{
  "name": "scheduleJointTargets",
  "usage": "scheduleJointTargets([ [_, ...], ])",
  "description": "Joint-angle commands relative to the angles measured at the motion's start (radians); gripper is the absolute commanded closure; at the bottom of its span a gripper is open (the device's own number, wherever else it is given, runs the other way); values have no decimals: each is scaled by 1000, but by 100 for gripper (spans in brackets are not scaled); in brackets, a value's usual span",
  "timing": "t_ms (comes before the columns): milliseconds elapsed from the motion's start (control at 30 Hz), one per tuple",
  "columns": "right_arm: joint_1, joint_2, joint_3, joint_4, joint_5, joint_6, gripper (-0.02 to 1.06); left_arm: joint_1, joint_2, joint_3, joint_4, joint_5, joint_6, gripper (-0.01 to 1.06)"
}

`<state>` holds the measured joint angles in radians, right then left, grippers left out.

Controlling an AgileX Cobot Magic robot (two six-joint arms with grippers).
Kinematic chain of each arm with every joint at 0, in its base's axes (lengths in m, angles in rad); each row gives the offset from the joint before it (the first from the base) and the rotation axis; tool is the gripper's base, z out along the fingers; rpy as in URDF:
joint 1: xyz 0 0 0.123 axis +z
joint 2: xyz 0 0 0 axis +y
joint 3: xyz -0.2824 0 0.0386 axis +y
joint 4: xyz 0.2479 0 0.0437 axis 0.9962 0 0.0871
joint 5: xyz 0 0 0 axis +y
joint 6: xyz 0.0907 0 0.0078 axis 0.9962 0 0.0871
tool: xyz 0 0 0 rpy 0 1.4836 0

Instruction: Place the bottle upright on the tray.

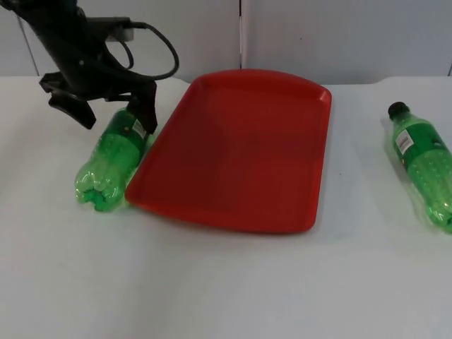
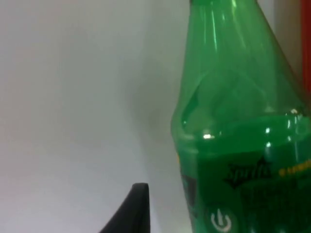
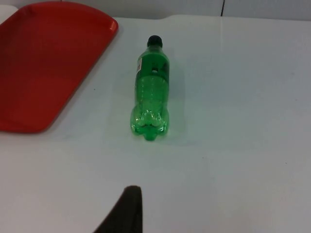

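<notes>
A green Sprite bottle point(image 1: 111, 161) lies on its side against the left edge of the red tray point(image 1: 240, 148), base toward the front. My left gripper point(image 1: 111, 111) hangs open over its neck end, one finger on each side, and hides the cap. The left wrist view has the same bottle point(image 2: 238, 136) close up beside one black fingertip point(image 2: 132, 209). A second green bottle point(image 1: 424, 164) with a black cap lies on its side at the far right. My right gripper point(image 3: 127, 212) waits back from this bottle point(image 3: 151, 90), well short of its base.
The tray point(image 3: 43, 63) is flat with a low rim and nothing on it. White table stretches in front of the tray and both bottles. The grey partition wall point(image 1: 318, 35) closes off the back.
</notes>
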<state>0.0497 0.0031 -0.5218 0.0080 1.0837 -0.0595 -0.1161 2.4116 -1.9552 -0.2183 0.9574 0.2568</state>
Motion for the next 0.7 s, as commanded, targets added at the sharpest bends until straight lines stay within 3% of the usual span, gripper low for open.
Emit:
scheduleJointTargets([
  [0, -4, -3, 6, 2, -6, 0, -1, -6, 11, -17, 12, 6, -13, 0],
  [667, -4, -3, 6, 2, -6, 0, -1, -6, 83, -34, -5, -28, -12, 0],
])
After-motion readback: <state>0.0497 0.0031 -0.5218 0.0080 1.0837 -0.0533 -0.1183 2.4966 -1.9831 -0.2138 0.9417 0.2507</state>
